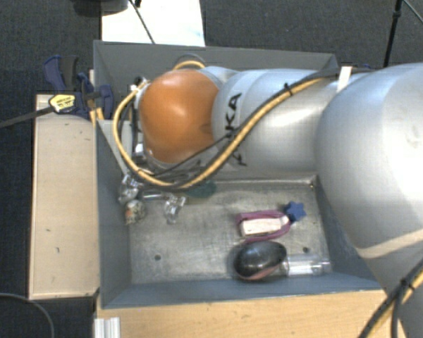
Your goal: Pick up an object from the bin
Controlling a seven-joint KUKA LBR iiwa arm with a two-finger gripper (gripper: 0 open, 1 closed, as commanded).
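Observation:
My gripper (153,204) hangs below the orange cover over the bin's left part, close to the left wall. Its two metal fingertips (173,207) stand apart with bare floor between them, so it is open. A small brownish bit (134,215) lies right at the left fingertip; what it is I cannot tell. A green thing (205,187) peeks out from under the arm just right of the gripper. Farther right lies a white flat block with a purple band (262,224).
At the front right of the bin lie a dark oval thing (259,259) and a clear tube (308,265) beside it. A small blue piece (294,210) sits near the right wall. The arm covers the back of the bin.

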